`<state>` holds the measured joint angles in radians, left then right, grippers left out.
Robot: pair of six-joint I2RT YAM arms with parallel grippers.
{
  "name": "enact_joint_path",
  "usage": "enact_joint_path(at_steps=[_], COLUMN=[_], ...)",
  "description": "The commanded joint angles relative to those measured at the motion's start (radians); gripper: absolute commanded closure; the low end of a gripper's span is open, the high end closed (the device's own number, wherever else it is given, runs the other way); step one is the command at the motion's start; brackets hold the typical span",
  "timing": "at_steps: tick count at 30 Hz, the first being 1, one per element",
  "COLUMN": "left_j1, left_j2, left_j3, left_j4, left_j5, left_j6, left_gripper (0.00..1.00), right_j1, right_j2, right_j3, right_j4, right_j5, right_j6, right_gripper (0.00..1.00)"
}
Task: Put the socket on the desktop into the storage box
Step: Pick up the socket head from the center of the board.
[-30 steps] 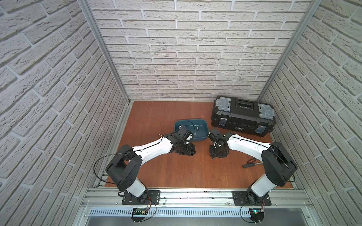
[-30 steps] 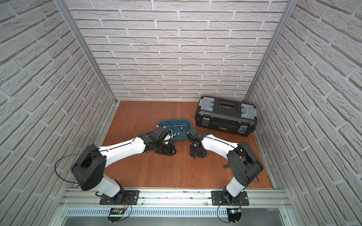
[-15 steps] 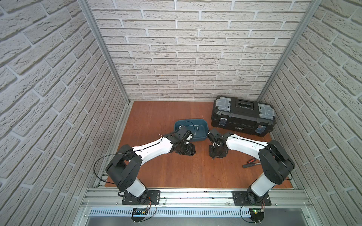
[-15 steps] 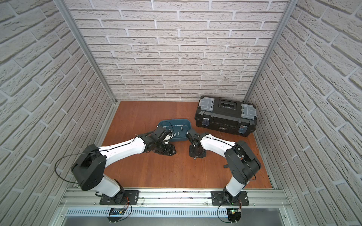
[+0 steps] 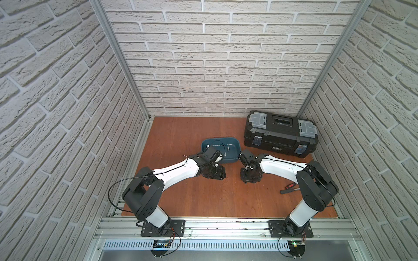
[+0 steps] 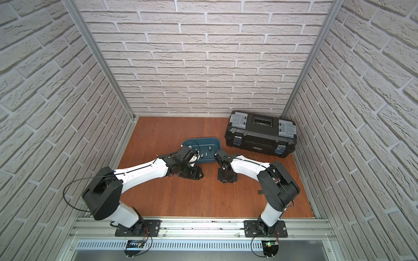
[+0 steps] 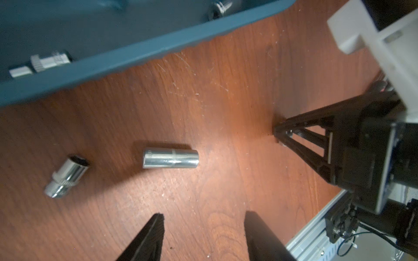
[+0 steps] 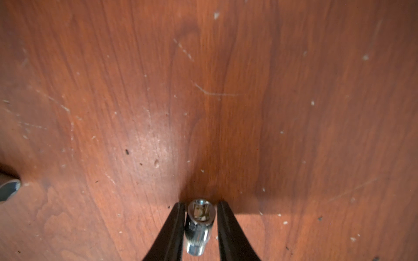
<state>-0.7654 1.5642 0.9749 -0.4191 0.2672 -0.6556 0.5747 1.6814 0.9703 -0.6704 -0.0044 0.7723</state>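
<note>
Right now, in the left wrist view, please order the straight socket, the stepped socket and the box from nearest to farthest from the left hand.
1. The straight socket: lying on the desktop, just ahead of the open left hand.
2. The stepped socket: also on the desktop, farther off to one side.
3. The box: its rim lies beyond both sockets.

The shallow teal plastic storage box (image 5: 233, 156) is sitting on the reddish-brown wooden desktop (image 5: 203, 192), left of the black plastic toolbox (image 5: 280, 133).
</note>
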Motion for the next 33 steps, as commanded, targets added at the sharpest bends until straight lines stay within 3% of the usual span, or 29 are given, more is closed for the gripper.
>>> enact_joint_path(at_steps=[1,5,17,33], left_j1=[-0.002,0.000,0.018,0.111], left_j2=[-0.012,-0.009,-0.045,-0.127], left_j3=[-0.014,-0.018,-0.028,-0.024], left_j4=[0.016,0.018,0.032,0.021], left_j5=[-0.008,-0.008,-0.034,-0.069], left_j6=[0.001,-0.001,-0.021,-0.037], left_gripper=[0.38,0.38,0.38,0.33], right_j1=[0.013,0.016,0.023,0.022], right_j2=[0.004,0.001,-0.054,-0.010], right_j3=[-0.013,-0.007,0.053,0.316], right_j4=[0.016,0.016,-0.028,-0.097], right_j5=[-0.008,-0.012,-0.008,-0.035], right_j6=[0.022,0.017,-0.006,-0.113], right_gripper=[0.73,0.80,0.82,0.82])
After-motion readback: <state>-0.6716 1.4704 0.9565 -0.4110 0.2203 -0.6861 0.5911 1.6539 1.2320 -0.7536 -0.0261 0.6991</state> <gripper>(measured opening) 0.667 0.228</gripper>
